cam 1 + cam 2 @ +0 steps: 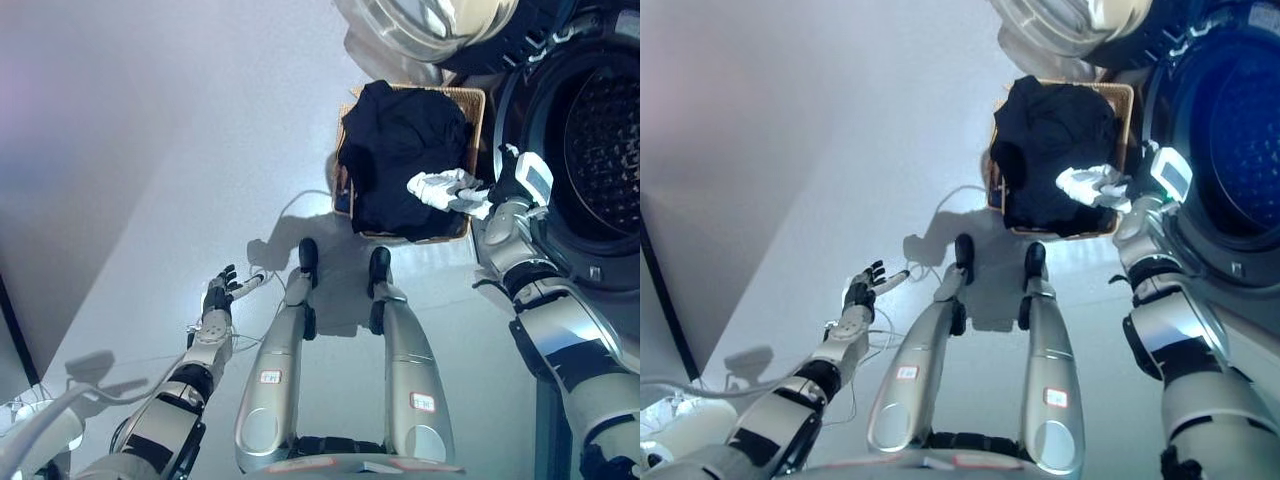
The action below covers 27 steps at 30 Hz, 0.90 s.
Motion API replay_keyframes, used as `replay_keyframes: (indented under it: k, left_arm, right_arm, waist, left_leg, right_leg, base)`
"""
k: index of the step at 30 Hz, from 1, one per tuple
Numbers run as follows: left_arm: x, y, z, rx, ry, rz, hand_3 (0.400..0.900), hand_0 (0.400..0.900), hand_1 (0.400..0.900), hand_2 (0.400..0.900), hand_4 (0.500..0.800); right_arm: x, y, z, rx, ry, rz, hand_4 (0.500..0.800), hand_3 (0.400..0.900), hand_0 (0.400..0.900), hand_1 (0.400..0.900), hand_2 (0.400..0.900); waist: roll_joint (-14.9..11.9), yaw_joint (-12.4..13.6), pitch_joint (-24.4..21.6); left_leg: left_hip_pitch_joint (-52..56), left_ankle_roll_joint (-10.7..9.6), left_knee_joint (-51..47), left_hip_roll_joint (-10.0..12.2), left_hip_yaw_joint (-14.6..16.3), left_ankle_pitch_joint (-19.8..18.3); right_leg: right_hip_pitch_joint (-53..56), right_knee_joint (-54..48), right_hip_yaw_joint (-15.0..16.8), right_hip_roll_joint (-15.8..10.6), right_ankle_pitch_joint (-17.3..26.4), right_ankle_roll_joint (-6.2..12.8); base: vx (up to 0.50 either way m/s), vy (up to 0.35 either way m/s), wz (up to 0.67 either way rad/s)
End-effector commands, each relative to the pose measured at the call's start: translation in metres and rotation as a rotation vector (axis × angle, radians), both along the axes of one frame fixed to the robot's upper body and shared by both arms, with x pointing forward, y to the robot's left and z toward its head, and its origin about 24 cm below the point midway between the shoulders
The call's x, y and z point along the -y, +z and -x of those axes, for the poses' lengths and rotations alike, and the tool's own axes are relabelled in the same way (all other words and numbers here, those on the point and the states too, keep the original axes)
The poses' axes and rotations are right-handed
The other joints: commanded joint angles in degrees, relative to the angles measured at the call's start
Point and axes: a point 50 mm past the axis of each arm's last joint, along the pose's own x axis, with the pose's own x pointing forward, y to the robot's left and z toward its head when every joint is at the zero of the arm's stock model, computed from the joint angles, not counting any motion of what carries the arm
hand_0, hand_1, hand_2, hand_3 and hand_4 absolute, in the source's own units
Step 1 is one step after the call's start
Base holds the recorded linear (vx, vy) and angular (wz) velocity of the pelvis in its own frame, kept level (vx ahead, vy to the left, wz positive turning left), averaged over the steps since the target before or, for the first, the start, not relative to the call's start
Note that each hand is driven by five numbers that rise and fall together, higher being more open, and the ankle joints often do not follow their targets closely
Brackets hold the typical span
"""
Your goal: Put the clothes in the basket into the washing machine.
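Both views: right robot hand (447, 190) spread over dark clothes (400, 150), left robot hand (862, 292) open.

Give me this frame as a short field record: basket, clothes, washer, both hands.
basket: wicker basket on the floor, next to the washing machine
clothes: dark clothes heaped in the basket, filling it
washer: door swung open, drum visible; no clothes seen inside
right hand: right hand over the basket's near right part, fingers at a white cloth on the dark clothes; grasp not clear
left hand: left hand idle out to the left above the floor, fingers relaxed, holding nothing
stage: nothing loaded yet
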Motion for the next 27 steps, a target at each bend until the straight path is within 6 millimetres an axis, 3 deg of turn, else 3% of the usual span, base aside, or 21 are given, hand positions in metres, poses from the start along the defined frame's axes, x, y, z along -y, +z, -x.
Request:
replay_keyframes:
  k: [1, 6, 10, 19, 20, 21, 22, 27]
  left_arm:
    - [-0.002, 0.0, 0.005, 0.032, 0.027, 0.001, 0.9, 0.9, 0.9, 0.9, 0.8]
    - [0.001, 0.009, -0.001, 0.09, 0.02, 0.032, 0.9, 0.9, 0.9, 0.9, 0.8]
    - [0.003, 0.008, 0.002, 0.091, 0.031, 0.052, 0.9, 0.9, 0.9, 0.9, 0.8]
    - [0.009, 0.004, 0.008, 0.094, 0.008, 0.066, 0.9, 0.9, 0.9, 0.9, 0.8]
    - [0.009, 0.002, 0.01, 0.086, 0.008, 0.064, 0.9, 0.9, 0.9, 0.9, 0.8]
    - [0.009, 0.001, 0.01, 0.077, 0.01, 0.063, 0.9, 0.9, 0.9, 0.9, 0.8]
    - [0.009, -0.001, 0.011, 0.07, 0.013, 0.06, 0.9, 0.9, 0.9, 0.9, 0.8]
    - [0.008, -0.008, 0.015, 0.029, 0.029, 0.041, 0.9, 0.9, 0.9, 0.9, 0.8]
  right_arm:
    - [0.034, 0.029, 0.01, 0.102, -0.097, 0.086, 0.8, 0.9, 0.9, 0.9, 0.9]
    - [0.045, 0.052, 0.011, 0.166, -0.135, 0.092, 0.8, 0.9, 0.9, 0.9, 0.9]
    - [0.045, 0.046, 0.011, 0.133, -0.136, 0.081, 0.8, 0.9, 0.9, 0.9, 0.9]
    - [0.035, 0.048, 0.007, 0.174, -0.062, 0.029, 0.8, 0.9, 0.9, 0.9, 0.9]
    - [0.033, 0.046, 0.006, 0.164, -0.054, 0.039, 0.636, 0.627, 0.627, 0.627, 0.627]
    - [0.033, 0.044, 0.006, 0.154, -0.053, 0.045, 0.602, 0.571, 0.571, 0.571, 0.571]
    - [0.032, 0.041, 0.006, 0.143, -0.052, 0.058, 0.5, 0.4, 0.4, 0.4, 0.4]
    - [0.027, 0.03, 0.007, 0.133, -0.065, 0.076, 0.5, 0.4, 0.4, 0.4, 0.4]
  waist:
    - [2.6, -0.5, -1.5]
    - [3.4, 0.4, -1.7]
    - [4.0, 1.2, -1.7]
    - [4.2, 2.1, -3.5]
    - [4.1, 2.2, -3.6]
    - [3.9, 2.2, -3.7]
    - [3.8, 2.1, -3.8]
    - [3.0, 1.9, -4.5]
  left_leg:
    - [-6.5, -0.5, 13.4, -1.5, 0.9, -11.8]
    - [-15.7, -0.3, 20.9, -1.4, 1.2, -13.8]
    - [-21.2, 0.2, 27.0, -1.7, 1.2, -15.8]
    - [-25.7, 0.4, 30.3, -2.5, 1.2, -16.1]
    - [-25.8, 0.4, 30.3, -2.5, 1.2, -16.0]
    - [-26.0, 0.4, 30.4, -2.6, 1.1, -16.0]
    - [-26.2, 0.3, 30.6, -2.6, 1.0, -16.0]
    - [-25.9, 0.2, 29.9, -2.7, 0.7, -15.6]
  right_leg:
    - [-6.3, 7.2, 1.8, -0.1, -4.3, 3.26]
    - [-15.7, 14.8, 2.8, -1.2, -5.9, 2.81]
    - [-21.0, 20.3, 3.3, -1.6, -7.2, 2.34]
    - [-26.2, 23.6, 3.9, -2.0, -7.5, 2.6]
    - [-26.4, 23.7, 3.9, -2.0, -7.5, 2.63]
    - [-26.5, 23.8, 3.9, -2.0, -7.5, 2.63]
    - [-26.7, 24.0, 4.0, -1.8, -7.5, 2.63]
    - [-26.3, 23.3, 3.8, -1.8, -7.0, 2.66]
  base:
    - [-0.02, -0.021, 0.22]
    - [0.0, 0.005, 0.07]
    - [0.01, -0.002, 0.02]
    - [0.0, 0.011, 0.05]
    - [0.0, 0.0, 0.0]
    - [0.0, 0.0, 0.0]
    - [0.0, 0.0, 0.0]
    - [0.0, 0.0, 0.0]
